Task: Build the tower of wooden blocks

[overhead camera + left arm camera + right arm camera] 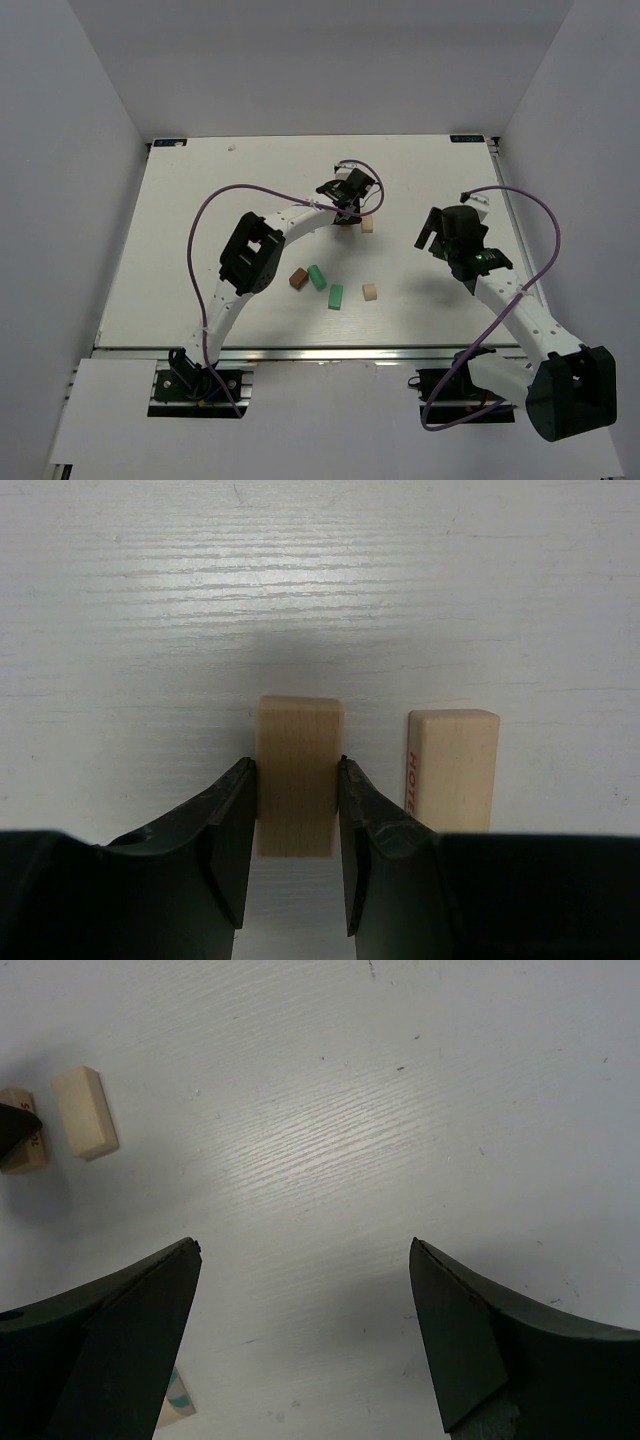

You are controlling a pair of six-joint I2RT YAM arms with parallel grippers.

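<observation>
My left gripper [345, 215] is shut on a pale tan block [297, 780], its fingers [225, 820] pressed on both long sides. A second tan block [452, 770] with red lettering lies just to its right, apart from it; it also shows in the top view [368, 225]. Loose on the table lie a dark brown block [298, 279], two mint green blocks [317, 277] [336, 296] and a tan block [369, 291]. No stack stands. My right gripper [432, 240] is open and empty [305, 1245] over bare table, right of the tan blocks [85, 1112].
The white table [200, 220] is walled in white on three sides. Its near edge runs along a metal rail [300, 350]. Tape marks sit at the back corners [168, 142] [466, 138]. The loose tan block with a teal marking [175, 1400] lies by my right gripper.
</observation>
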